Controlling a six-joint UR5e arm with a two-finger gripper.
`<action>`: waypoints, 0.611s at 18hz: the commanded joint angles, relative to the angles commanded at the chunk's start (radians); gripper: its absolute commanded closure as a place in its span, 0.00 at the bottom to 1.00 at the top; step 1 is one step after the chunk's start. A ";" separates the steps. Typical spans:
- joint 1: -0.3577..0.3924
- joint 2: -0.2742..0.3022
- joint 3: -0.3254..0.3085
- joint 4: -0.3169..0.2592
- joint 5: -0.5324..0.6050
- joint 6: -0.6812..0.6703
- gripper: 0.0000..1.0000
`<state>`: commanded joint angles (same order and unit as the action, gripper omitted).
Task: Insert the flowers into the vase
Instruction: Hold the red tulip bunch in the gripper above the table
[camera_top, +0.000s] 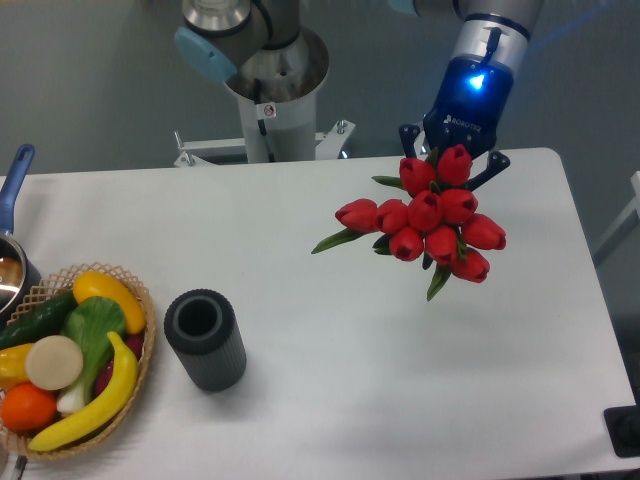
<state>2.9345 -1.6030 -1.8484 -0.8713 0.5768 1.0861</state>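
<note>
The two-finger gripper (452, 152) on the blue-lit wrist was over the right rear of the white table (330, 400), clamped on the bunch of red tulip buds with green leaves and stems (430, 225). Finger gap was hidden behind the blooms, so the grip on the stems is probably firm but unconfirmed. Buds pointed toward the camera, apparently lifted off the tabletop.

The small dark grey ribbed cylinder vase (205, 340) stood upright front-left, mouth open, well apart from the bunch and just beside the wicker basket of fruit and vegetables (70, 375). The metal pot with the blue handle (12, 240) sat at the left edge.

Step in hand: carry phase, insertion not started. Next move called for swinging stems down, travelling left and forward, centring over the mouth, then descending.
</note>
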 joint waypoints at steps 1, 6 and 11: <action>0.000 0.000 0.000 0.000 0.000 0.000 0.82; -0.005 -0.008 0.005 -0.002 -0.002 0.005 0.82; -0.018 -0.015 0.000 0.000 -0.040 0.005 0.82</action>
<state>2.9161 -1.6183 -1.8484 -0.8713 0.5370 1.0907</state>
